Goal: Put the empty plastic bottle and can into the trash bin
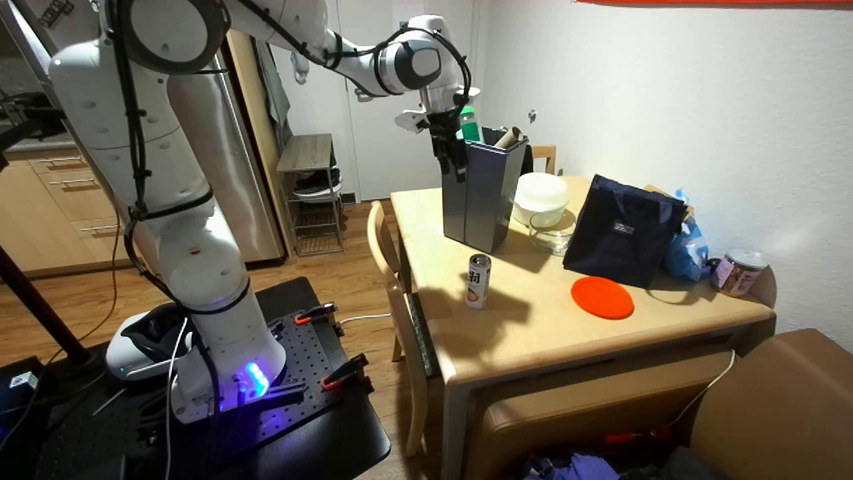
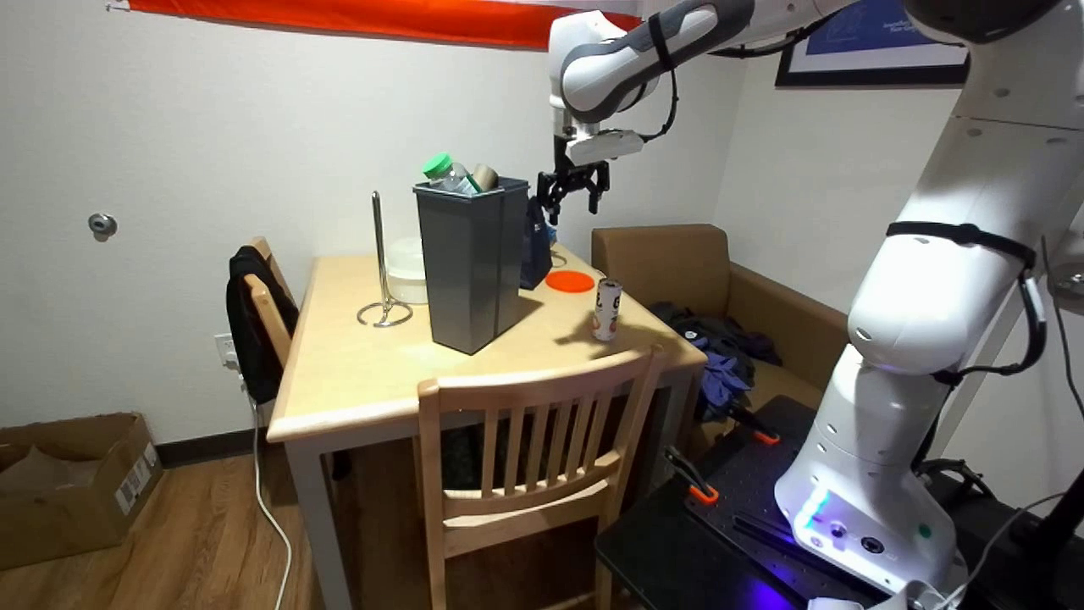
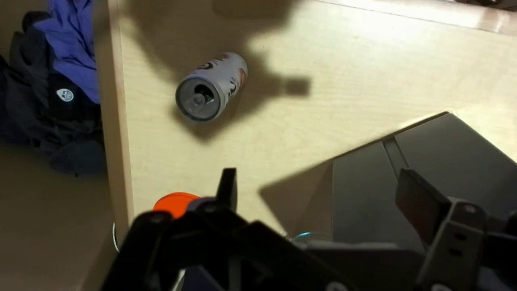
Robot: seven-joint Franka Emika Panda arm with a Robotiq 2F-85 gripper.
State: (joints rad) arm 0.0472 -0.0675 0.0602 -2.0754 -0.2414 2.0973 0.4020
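The can point(image 1: 478, 281) stands upright on the table, in front of the trash bin; it also shows in an exterior view point(image 2: 606, 310) and in the wrist view point(image 3: 214, 87), its opened top toward the camera. The dark grey trash bin point(image 1: 476, 200) stands on the table, also in an exterior view point(image 2: 470, 271) and at right in the wrist view point(image 3: 363, 194). The empty plastic bottle point(image 2: 449, 174) leans tilted out of the bin's top, green cap up; it also shows in an exterior view point(image 1: 470, 125). My gripper point(image 2: 574, 207) is open and empty, beside the bin and above the table.
A brown cardboard tube point(image 2: 485, 176) pokes from the bin. On the table point(image 1: 533, 333) are a red-orange disc point(image 1: 602, 298), a navy bag point(image 1: 623, 230), a white bowl point(image 1: 541, 197), a glass bowl point(image 1: 552, 233) and a metal stand point(image 2: 385, 271). A chair point(image 2: 525, 474) stands at the table's edge.
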